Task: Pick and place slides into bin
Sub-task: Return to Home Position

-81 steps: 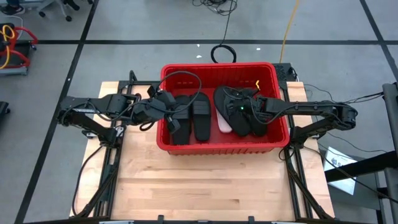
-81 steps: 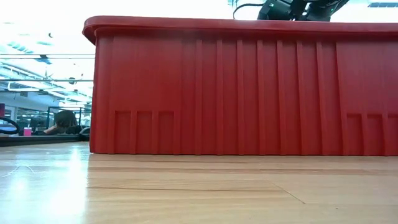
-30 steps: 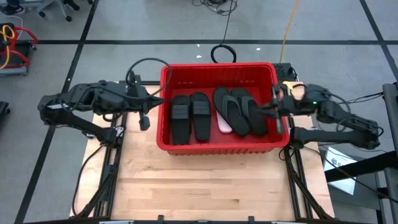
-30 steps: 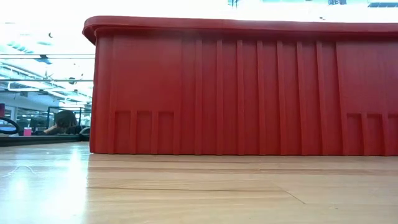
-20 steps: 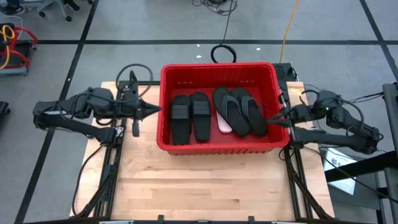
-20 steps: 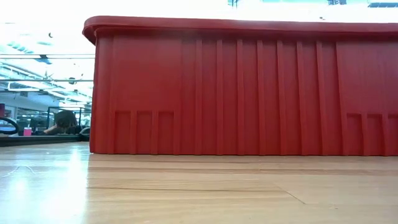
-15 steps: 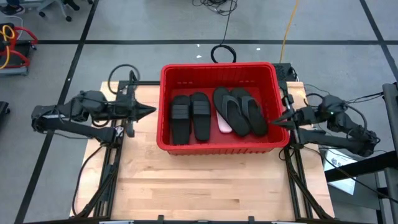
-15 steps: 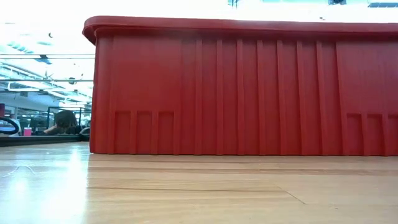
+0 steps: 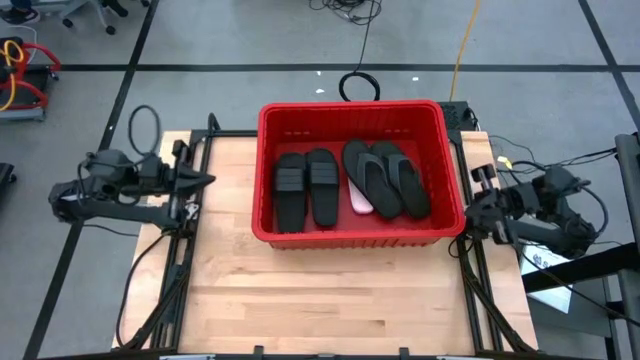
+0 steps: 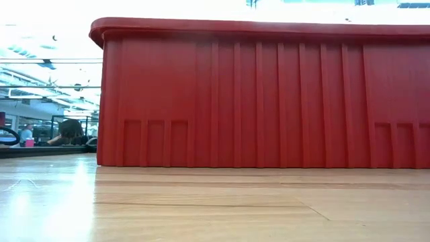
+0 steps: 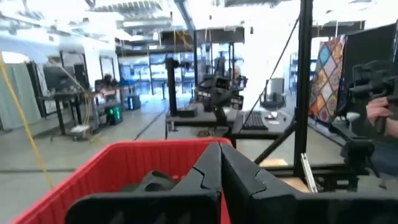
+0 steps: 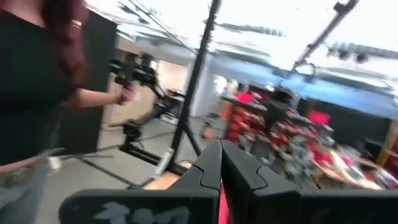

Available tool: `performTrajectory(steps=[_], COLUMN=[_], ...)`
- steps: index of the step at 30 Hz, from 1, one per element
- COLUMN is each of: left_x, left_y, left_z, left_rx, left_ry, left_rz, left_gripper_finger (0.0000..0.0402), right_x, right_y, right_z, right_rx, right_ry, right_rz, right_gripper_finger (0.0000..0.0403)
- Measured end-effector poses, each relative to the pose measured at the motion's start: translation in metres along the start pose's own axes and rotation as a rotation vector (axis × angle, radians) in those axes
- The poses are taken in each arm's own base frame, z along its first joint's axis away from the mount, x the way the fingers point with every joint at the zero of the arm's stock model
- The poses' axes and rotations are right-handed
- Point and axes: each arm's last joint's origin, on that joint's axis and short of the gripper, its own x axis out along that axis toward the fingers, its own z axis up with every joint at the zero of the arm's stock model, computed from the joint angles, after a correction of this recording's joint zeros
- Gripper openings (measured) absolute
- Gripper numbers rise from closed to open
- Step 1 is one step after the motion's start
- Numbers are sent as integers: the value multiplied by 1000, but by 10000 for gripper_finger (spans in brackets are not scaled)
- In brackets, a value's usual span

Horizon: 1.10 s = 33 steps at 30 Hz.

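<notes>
Slides: lying in the bin, at the counter's 12 o'clock.
Left arm: bin's 9 o'clock, jaws pressed together, empty.
Right arm: 3 o'clock, likewise.
Risk: slack cable may catch as the left arm folds home.

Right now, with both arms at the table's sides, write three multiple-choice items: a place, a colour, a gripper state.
1. Relative to the red bin, the black slides lie: A beside it; B inside it; C under it.
2. The half-hidden slide is: A blue; B yellow; C pale pink.
3. The left gripper and right gripper are: A shut, empty; B open; C holding slides.
Answers: B, they lie within its walls; C, a pink edge shows; A, each wrist view shows it closed on nothing.
</notes>
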Motion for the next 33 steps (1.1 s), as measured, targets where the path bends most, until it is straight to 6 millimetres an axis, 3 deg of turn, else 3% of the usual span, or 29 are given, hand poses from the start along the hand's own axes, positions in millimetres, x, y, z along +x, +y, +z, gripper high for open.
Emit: performTrajectory(steps=[7,15,20,33], left_x=[-27,-54,-67,-57], left_y=[0,-2,-2,-12], left_z=[-7,-21,-33,-52], left_rx=[7,1,1,-16], left_ry=[-34,-84,-114,-48], left_rz=[-1,-63,-79,-374], left_gripper_finger=[3,4,3,7], right_x=[0,-2,-3,3], right_y=[2,10,13,14], right_z=[-2,-3,-6,-33], right_rx=[19,42,58,131], right_ry=[19,8,15,31], right_rz=[62,343,433,646], right_gripper_finger=[0,0,0,0])
